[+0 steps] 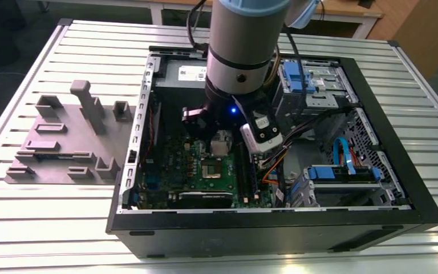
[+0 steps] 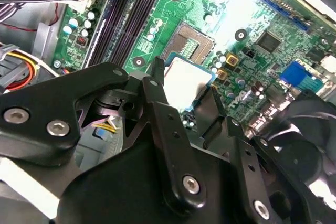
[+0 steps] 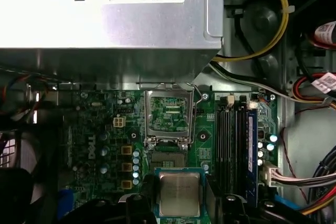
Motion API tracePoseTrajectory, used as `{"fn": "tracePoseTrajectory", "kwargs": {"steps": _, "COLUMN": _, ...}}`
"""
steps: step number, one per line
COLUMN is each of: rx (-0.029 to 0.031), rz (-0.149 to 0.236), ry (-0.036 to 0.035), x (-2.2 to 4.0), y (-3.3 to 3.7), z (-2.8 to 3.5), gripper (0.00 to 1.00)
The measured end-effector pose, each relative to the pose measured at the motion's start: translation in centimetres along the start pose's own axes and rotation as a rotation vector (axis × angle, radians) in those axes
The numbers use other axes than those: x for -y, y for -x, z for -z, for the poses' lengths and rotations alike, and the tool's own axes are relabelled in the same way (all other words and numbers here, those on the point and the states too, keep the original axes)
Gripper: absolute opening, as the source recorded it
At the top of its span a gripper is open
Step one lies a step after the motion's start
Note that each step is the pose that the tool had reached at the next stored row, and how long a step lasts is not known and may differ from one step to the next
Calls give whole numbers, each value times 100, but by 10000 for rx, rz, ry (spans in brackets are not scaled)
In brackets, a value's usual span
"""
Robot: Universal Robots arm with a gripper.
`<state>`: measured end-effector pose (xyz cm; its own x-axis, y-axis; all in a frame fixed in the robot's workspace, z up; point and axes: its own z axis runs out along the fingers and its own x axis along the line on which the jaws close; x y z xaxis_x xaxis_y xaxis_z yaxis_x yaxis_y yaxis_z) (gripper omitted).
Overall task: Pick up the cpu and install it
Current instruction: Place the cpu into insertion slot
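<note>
The cpu (image 3: 179, 192) is a small square chip with a silvery top and a pale rim. It sits between my gripper's (image 3: 180, 199) two black fingers (image 3: 148, 190), and the gripper is shut on its edges. In the second wrist view the cpu (image 2: 185, 77) hangs just above the green motherboard (image 2: 262, 19), beside the open socket (image 2: 190, 43). The socket (image 3: 169, 157) lies bare just beyond the chip, with its hinged metal frame (image 3: 168, 113) flipped up. In the exterior view my gripper (image 1: 220, 149) reaches down into the open computer case (image 1: 280, 220), over the motherboard (image 1: 196, 165).
A big grey power supply box (image 3: 105, 24) borders the board. Memory slots (image 3: 231, 140) and cable bundles (image 3: 310, 177) run beside the socket, and a black fan (image 2: 307, 148) sits close by. A grey fixture block (image 1: 67, 137) stands on the slatted table at the exterior view's left.
</note>
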<state>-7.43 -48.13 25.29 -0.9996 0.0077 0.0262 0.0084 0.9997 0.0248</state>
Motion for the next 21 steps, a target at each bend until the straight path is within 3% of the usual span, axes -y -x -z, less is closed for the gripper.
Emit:
{"fn": "tracePoseTrajectory", "kwargs": {"steps": 10, "rx": 1, "rz": -1, "ry": 0, "x": 7, "y": -33, "z": -181, "gripper": 47}}
{"fn": "tracePoseTrajectory", "kwargs": {"steps": 16, "rx": -6, "rz": 0, "ry": 0, "x": 8, "y": -37, "z": -225, "gripper": 47}}
{"fn": "tracePoseTrajectory", "kwargs": {"steps": 21, "rx": -14, "rz": 7, "ry": -1, "x": 40, "y": -43, "z": -314, "gripper": 47}}
